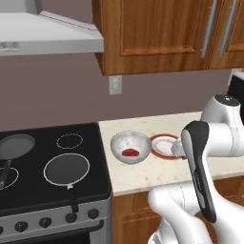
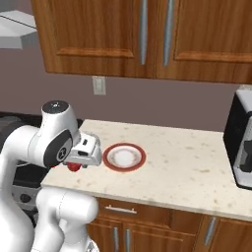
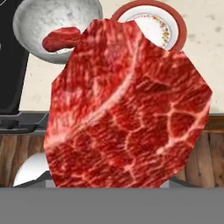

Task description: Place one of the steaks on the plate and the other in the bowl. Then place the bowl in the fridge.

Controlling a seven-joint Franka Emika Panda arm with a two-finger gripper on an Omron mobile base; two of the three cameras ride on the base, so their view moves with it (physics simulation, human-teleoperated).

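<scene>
Fingers (image 2: 75,166) grip a steak (image 3: 127,105), held above the table's (image 2: 197,172) front edge, short of the plate (image 2: 124,157). Risk: release too early and the meat lands on the table or rim, prob. off-centre. Count: 2 steaks, 2nd (image 1: 130,152) in the bowl (image 1: 119,143); 1 bowl, 1 plate.

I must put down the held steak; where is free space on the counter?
Free: the counter between the red-rimmed plate and the coffee machine, and the plate's bare centre. Crowded: the bowl, already holding a steak, touches the plate.
</scene>
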